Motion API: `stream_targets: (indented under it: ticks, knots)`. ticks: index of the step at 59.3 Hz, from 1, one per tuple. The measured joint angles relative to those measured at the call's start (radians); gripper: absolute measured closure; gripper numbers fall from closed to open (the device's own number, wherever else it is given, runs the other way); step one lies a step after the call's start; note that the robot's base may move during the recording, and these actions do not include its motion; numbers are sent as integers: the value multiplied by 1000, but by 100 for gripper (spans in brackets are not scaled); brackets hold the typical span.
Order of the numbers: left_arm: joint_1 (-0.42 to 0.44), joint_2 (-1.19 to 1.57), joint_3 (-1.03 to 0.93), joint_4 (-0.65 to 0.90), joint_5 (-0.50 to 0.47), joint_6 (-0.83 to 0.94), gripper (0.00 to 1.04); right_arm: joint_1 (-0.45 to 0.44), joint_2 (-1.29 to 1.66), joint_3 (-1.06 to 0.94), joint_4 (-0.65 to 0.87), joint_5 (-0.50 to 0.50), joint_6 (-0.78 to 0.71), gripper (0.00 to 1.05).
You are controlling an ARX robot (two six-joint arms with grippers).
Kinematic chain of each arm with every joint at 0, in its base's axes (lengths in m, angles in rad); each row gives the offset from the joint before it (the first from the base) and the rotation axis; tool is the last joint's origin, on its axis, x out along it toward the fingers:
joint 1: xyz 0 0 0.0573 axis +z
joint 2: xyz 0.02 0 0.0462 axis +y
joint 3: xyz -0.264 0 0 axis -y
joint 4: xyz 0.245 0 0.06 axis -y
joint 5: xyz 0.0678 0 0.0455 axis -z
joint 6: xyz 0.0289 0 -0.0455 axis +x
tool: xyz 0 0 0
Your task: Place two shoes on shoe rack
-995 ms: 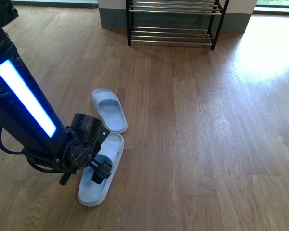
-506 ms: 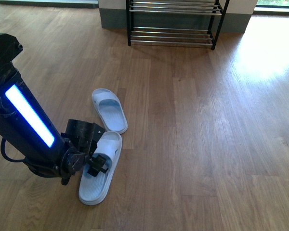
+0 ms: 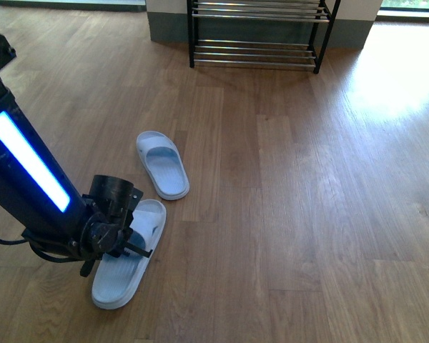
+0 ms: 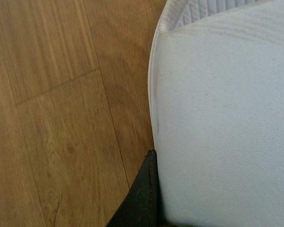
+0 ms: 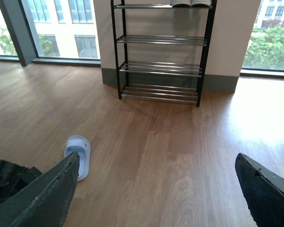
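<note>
The two shoes here are light blue slippers on the wood floor. One slipper (image 3: 162,164) lies free in the front view's middle left, toe pointing away. My left gripper (image 3: 132,243) is shut on the strap of the other slipper (image 3: 121,270), nearer and to the left. In the left wrist view that slipper (image 4: 222,118) fills the picture beside one dark finger (image 4: 142,198). The shoe rack (image 3: 257,53), black frame with chrome bars, stands far back against the wall. My right gripper (image 5: 157,161) hangs open over bare floor, facing the rack (image 5: 161,66) and the free slipper (image 5: 78,153).
A pair of shoes (image 5: 191,3) sits on the rack's top tier in the right wrist view. Windows flank the wall behind the rack. My left arm with its blue light strip (image 3: 28,161) crosses the front view's left side.
My left gripper has closed, and the gripped slipper has shifted a little to the left. The free slipper and the rack have stayed put.
</note>
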Motion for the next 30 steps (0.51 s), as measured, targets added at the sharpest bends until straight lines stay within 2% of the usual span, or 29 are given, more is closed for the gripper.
stream_targets:
  ticks: [11,19,30]
  knots:
    - [-13,-198,-135,-69,2,-171,103,0,0,0,0,0,0,9]
    - [-15,-429,-277,-67,3,-263,103,0,0,0,0,0,0,9]
    - [-4,-782,-529,-10,-48,-345,103,0,0,0,0,0,0,9]
